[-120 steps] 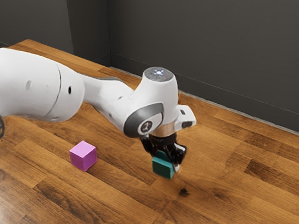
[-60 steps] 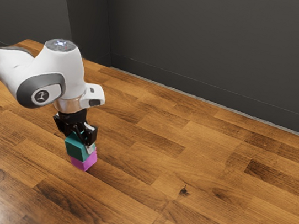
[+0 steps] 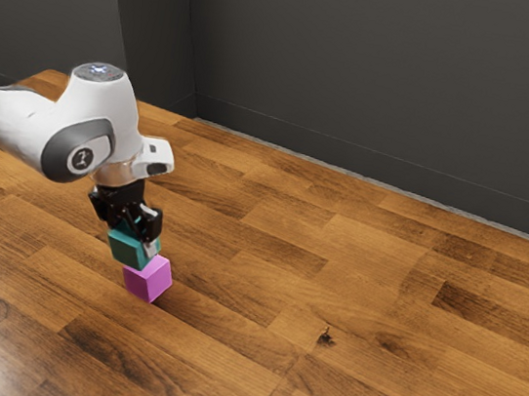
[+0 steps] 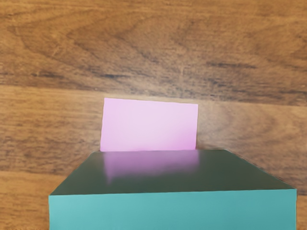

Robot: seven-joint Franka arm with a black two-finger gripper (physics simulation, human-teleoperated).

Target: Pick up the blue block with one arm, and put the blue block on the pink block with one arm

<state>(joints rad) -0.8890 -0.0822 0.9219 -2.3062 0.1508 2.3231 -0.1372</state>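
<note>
Blue-green solid cube [image 3: 130,249] is held between the two fingers of the black pincer [image 3: 131,234], which are pressed against its opposite sides. Just below the pincer and slightly offset from it, a pink solid cube [image 3: 148,279] is seen resting on the brown wooden counter [image 3: 378,303], partly covered by the held cube. Whether the two cubes touch cannot be told.

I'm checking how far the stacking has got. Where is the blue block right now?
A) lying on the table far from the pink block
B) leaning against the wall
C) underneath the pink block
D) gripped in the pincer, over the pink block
D: the pincer grips the blue block from two sides, over the pink block and offset a little toward the exterior view's left.
</note>
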